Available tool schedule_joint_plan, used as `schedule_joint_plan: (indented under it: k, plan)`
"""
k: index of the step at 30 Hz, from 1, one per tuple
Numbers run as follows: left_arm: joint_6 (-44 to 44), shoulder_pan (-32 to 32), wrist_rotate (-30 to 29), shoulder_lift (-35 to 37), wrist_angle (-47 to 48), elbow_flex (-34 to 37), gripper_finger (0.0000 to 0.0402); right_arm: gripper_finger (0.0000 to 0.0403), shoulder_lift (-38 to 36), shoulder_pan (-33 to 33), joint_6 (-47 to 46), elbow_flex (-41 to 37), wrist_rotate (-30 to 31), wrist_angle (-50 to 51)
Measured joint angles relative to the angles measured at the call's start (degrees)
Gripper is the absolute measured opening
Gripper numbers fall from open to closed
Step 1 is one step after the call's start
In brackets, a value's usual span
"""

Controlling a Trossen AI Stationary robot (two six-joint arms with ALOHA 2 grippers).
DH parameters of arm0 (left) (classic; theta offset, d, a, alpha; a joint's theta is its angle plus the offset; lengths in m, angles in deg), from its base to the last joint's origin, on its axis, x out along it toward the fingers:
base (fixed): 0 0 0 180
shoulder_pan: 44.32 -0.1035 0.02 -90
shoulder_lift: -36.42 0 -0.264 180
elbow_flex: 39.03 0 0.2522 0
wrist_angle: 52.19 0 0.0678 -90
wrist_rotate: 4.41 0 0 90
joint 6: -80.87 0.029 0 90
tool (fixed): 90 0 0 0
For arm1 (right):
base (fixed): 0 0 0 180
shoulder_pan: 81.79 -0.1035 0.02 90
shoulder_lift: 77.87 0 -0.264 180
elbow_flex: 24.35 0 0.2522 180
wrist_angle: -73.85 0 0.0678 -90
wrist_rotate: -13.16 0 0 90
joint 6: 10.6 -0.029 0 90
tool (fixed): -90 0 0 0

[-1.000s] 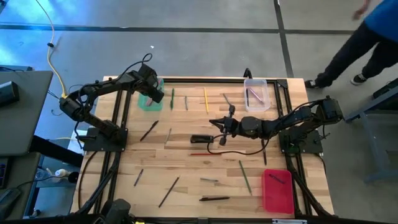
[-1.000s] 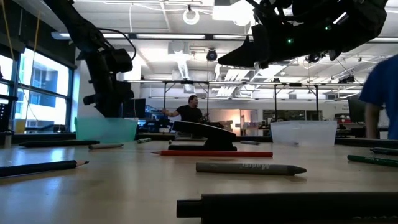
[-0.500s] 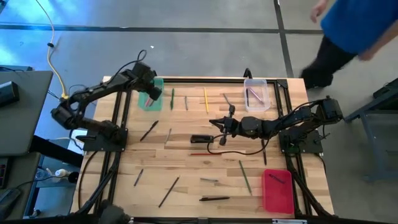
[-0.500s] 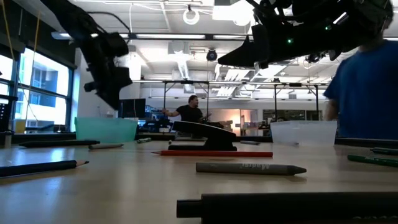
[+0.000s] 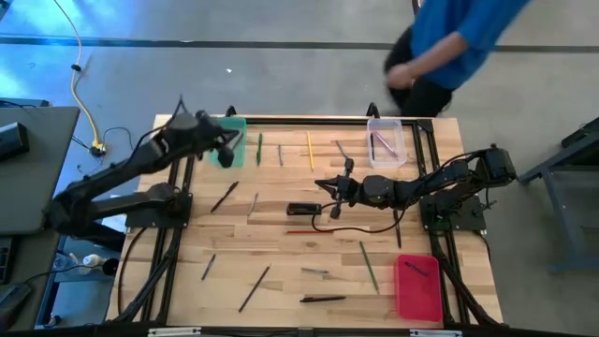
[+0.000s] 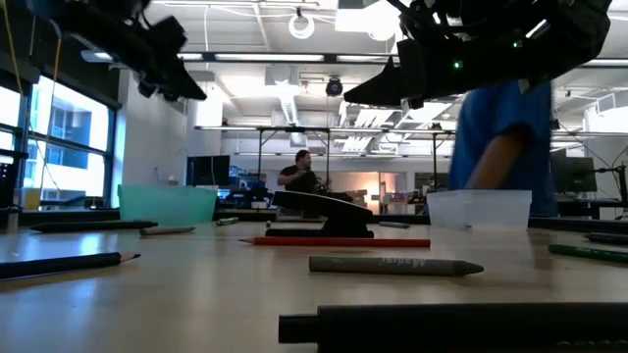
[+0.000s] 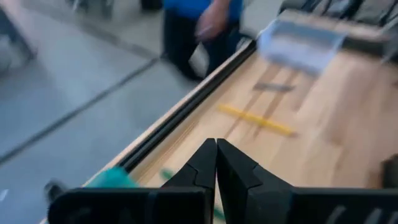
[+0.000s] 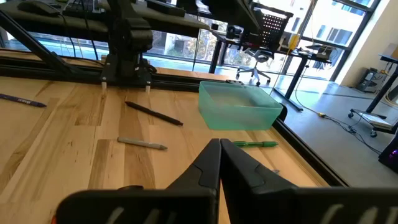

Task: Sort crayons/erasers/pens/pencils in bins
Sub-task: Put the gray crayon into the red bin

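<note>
While both pincers are pinched empty, pencils [image 5: 310, 150] strew the wooden table [image 5: 281, 253] — person [image 5: 449, 42] beyond.

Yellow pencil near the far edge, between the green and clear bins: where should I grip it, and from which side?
Take the yellow pencil at mid-length, coming straight down with the fingers across its thin shaft. It lies flat on the table, pointing toward the far edge, with bare wood on both sides.
</note>
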State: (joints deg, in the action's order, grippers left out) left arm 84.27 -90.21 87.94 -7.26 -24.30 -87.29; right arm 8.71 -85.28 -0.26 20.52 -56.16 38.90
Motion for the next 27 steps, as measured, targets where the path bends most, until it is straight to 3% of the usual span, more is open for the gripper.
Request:
schedule_joint_plan:
  k: [10, 17, 21, 27]
  plan:
    - [-1.70, 11.36, 0.50, 14.59, -13.57, 14.30, 0.0000, 0.0000, 0.00, 0.00, 0.07, 0.00, 0.02, 0.00]
    - [-1.73, 17.75, 6.22, 16.48, -30.51, 23.83, 0.0000, 0.0000, 0.00, 0.00, 0.15, 0.00, 0.02, 0.56]
    - [-1.71, 21.39, 6.58, 16.37, -38.64, 28.38, 0.0000, 0.0000, 0.00, -0.02, -1.15, 0.00, 0.04, 3.13]
    - [-1.71, 25.22, 6.56, 16.37, -41.49, 30.23, 0.0000, 0.0000, 0.00, -0.57, -5.12, 0.05, 0.59, 10.03]
